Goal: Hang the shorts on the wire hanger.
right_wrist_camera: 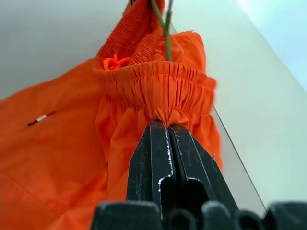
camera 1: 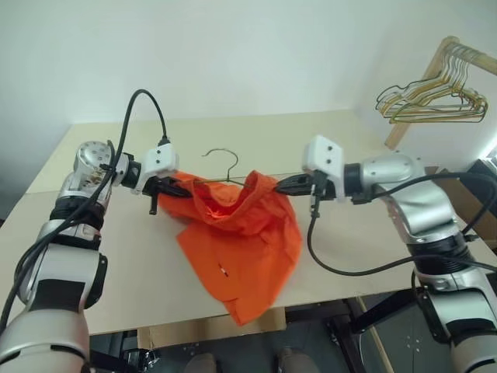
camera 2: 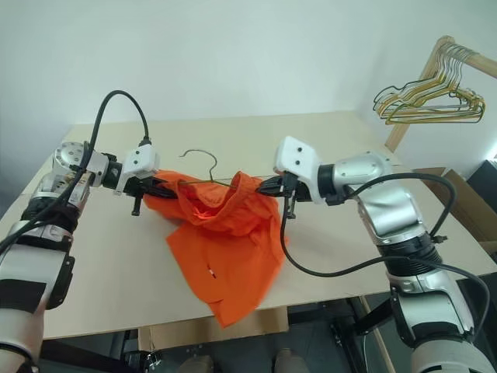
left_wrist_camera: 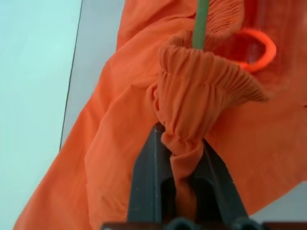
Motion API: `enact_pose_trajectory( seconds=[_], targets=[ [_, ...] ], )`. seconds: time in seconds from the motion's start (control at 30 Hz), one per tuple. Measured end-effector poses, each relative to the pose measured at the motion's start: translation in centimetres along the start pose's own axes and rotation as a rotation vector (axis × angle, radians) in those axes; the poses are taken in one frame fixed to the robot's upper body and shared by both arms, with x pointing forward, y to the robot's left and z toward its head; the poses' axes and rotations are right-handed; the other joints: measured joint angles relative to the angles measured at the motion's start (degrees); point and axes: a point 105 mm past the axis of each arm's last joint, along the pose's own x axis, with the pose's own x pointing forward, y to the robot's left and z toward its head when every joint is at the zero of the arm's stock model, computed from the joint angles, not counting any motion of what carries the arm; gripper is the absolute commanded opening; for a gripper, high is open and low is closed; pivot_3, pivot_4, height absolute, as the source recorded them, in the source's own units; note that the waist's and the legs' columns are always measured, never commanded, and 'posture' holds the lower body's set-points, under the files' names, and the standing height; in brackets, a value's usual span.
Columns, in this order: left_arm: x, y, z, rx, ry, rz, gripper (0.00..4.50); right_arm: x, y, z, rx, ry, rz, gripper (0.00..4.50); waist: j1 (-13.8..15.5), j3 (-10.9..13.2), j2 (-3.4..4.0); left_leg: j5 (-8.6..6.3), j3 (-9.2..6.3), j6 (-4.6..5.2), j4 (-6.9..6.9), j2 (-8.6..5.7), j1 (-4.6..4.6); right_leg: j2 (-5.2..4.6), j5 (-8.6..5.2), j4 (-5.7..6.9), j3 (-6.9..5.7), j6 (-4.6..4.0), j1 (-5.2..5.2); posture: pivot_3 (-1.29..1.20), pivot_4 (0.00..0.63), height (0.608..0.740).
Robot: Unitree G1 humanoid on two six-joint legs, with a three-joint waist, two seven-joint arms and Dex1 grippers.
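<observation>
At the frame's centre, the left gripper (camera 1: 172, 186) and right gripper (camera 1: 286, 184) each pinched the waistband of the orange shorts (camera 1: 241, 241), apparently stretching it across the wire hanger (camera 1: 221, 172) above the table (camera 1: 116, 264).

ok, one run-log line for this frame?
left gripper: shut on shorts waistband | right gripper: shut on shorts waistband | wire hanger: inside waistband, hook up | shorts lifted, hem past table's front edge
</observation>
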Motion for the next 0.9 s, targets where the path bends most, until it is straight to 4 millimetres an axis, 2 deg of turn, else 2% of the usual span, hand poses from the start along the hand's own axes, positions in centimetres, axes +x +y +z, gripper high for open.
enact_pose_trajectory(
  seconds=[0.1, 0.3, 0.4, 0.53, 0.7, 0.9],
  targets=[
    [0.1, -0.5, 0.5, 0.008, -0.025, -0.035, 0.0, 0.8, 0.1, -0.3, -0.013, 0.02, -0.017, 0.04, -0.1, 0.0, 0.0, 0.0, 0.0, 0.0, -0.01, -0.01, 0.0, 0.0, 0.0, -0.01, 0.0, 0.0, 0.0, 0.02, 0.0, 0.74],
    [0.0, -0.8, 0.1, -0.01, -0.026, -0.039, 0.0, 0.7, -0.8, -1.0, -0.028, 0.054, -0.073, 0.04, -0.1, 0.0, 0.0, 0.0, 0.0, 0.0, -0.01, -0.01, 0.01, 0.0, 0.0, -0.01, 0.0, 0.0, 0.01, 0.01, 0.0, 0.74],
    [-0.1, -0.7, 0.1, -0.008, -0.025, -0.037, 0.0, 0.4, -0.9, -0.9, -0.086, 0.062, -0.078, 0.65, -0.2, 0.0, 0.0, 0.0, 0.0, 0.0, -0.01, -0.01, 0.0, 0.0, 0.0, -0.03, 0.0, 0.0, 0.01, 0.01, 0.0, 0.74],
    [0.1, -0.7, 0.2, -0.005, -0.025, -0.039, 0.0, 0.1, -1.2, -1.3, -0.112, 0.095, -0.1, 2.02, -0.2, 0.0, 0.0, 0.0, 0.01, 0.0, -0.01, -0.01, 0.03, 0.0, 0.0, -0.01, 0.0, 0.0, 0.02, 0.0, 0.0, 0.74],
    [0.5, -0.8, 0.3, -0.006, -0.036, -0.047, 0.0, 0.2, -1.5, -2.4, -0.091, 0.136, -0.114, 2.02, -0.3, 0.0, 0.0, 0.0, 0.01, 0.0, -0.02, -0.01, 0.02, 0.0, 0.0, -0.01, 0.0, 0.0, 0.02, 0.0, 0.0, 0.74],
    [0.5, -0.7, 0.6, -0.004, -0.06, -0.038, 0.0, 0.3, -1.1, -2.7, -0.064, 0.133, -0.074, 2.02, -0.3, 0.0, 0.0, 0.0, 0.01, 0.0, -0.01, -0.01, 0.03, 0.0, 0.0, -0.02, 0.0, 0.0, 0.02, 0.01, 0.0, 0.74]
  ],
)
